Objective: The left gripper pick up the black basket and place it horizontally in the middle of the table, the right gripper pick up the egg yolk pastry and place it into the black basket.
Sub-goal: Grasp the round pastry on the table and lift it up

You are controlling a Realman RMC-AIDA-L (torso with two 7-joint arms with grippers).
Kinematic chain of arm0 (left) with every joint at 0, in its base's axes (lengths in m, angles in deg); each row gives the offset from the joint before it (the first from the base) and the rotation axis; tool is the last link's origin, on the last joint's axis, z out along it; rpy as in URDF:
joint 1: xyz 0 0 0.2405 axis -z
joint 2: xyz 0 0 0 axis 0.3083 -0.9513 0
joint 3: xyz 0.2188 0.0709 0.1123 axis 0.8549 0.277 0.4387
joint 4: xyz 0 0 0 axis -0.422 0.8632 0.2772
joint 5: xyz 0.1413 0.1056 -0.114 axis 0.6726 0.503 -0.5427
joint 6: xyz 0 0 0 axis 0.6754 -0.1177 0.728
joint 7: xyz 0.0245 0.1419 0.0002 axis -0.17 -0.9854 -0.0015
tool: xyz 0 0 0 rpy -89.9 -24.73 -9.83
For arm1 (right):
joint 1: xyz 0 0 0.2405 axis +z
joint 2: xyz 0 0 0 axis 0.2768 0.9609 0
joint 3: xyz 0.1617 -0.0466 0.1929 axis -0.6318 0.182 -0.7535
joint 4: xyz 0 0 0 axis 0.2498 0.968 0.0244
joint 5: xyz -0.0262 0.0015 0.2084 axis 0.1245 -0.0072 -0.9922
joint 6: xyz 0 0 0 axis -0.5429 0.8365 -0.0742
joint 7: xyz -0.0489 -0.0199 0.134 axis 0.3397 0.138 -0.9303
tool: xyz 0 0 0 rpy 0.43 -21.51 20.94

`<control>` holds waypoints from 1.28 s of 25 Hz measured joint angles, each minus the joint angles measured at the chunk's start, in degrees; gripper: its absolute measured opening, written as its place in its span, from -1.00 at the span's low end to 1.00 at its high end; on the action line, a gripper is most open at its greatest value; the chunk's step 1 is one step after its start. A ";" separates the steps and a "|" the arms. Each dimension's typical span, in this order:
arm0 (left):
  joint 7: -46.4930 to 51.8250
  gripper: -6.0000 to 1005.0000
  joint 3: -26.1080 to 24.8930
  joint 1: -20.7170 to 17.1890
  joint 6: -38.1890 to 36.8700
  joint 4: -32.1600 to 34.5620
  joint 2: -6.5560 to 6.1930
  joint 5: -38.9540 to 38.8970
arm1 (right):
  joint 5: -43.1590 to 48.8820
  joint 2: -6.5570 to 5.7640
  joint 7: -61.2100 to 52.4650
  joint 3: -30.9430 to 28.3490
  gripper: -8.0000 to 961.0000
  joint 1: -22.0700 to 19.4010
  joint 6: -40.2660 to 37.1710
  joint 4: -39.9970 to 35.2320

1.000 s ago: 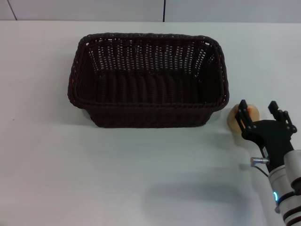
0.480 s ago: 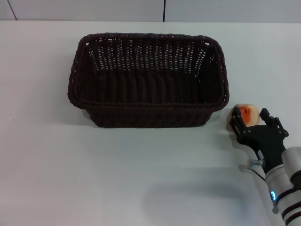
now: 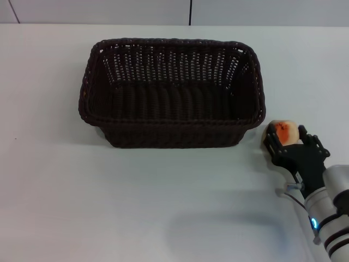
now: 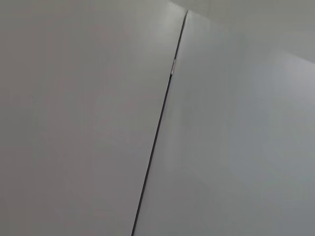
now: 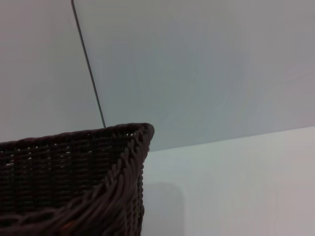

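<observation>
The right end effector (image 3: 288,146) is straddling the egg yolk pastry (image 3: 283,132), fingers apart; it looks soft and crumbly, so gripping its sides gently seems wise.

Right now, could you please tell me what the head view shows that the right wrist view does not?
Only the head view shows the right end effector, its fingers around the pastry beside the basket's right end, and the whole basket with nothing inside it. Only the right wrist view shows one basket corner from low and close, against the wall. Both share the basket, the white table and the wall's dark seam. The left end effector appears in neither.
</observation>
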 joint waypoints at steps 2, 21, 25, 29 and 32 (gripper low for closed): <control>0.00 -0.32 0.00 0.00 0.04 -0.01 0.00 -0.16 | -0.01 -0.05 -0.01 0.09 0.30 0.41 0.69 -0.01; 0.09 -0.33 0.00 -0.23 0.85 -0.60 0.09 -1.04 | -0.46 -0.14 2.36 -0.36 -0.41 0.72 -3.54 0.21; 0.15 -0.44 0.00 -0.32 0.91 -0.61 0.09 -1.15 | -3.08 -0.12 6.13 -0.85 -0.48 0.72 -8.21 0.16; 0.17 -0.46 0.00 -0.35 0.96 -0.61 0.09 -1.16 | -4.05 -0.33 9.42 -1.07 -0.52 0.84 -14.51 1.57; 0.24 -0.46 0.01 -0.35 0.98 -0.61 0.09 -1.16 | -3.73 -0.68 12.61 -1.19 -0.54 1.12 -18.20 3.97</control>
